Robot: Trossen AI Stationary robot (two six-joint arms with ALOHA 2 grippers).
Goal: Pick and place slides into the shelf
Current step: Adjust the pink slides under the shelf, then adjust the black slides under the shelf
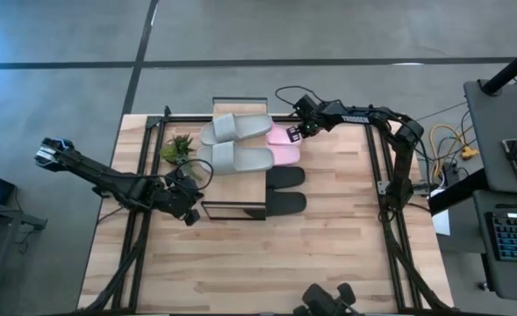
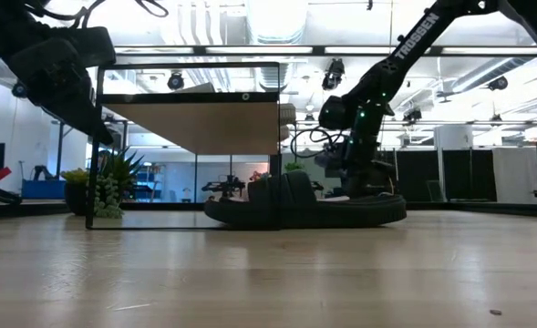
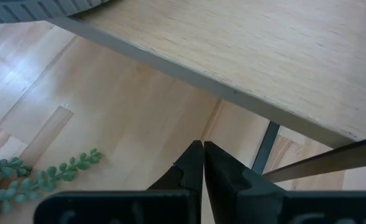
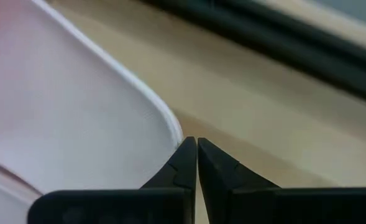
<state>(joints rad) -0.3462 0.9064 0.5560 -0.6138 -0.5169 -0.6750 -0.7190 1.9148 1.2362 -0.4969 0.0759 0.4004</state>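
The left hand [image 1: 190, 217] is pressed tight shut and holds nothing. Just past its tips is the near corner of the shelf [image 1: 240, 190], and a small green plant [image 1: 177, 149] sits off to its side on the desk [image 1: 240, 263]. The grey slides [image 1: 236, 143] lie on the shelf's wood top, a little beyond this hand. The black slides [image 1: 286, 190] lie past the shelf's far side, and I cannot tell if they sit on a low bar or on the desk. The right hand [image 1: 295, 132] is also pressed shut and empty. Its tips are right at the edge of the pink slides [image 1: 283, 145], which poke out from under the grey pair. All six slides look to be at the shelf already, so the job seems close to done. To do this part well, the right hand should probably keep pushing the slides that stick out further into the shelf slowly, while the left hand stays still. That way it will not bump a slide off or knock the thin black frame.
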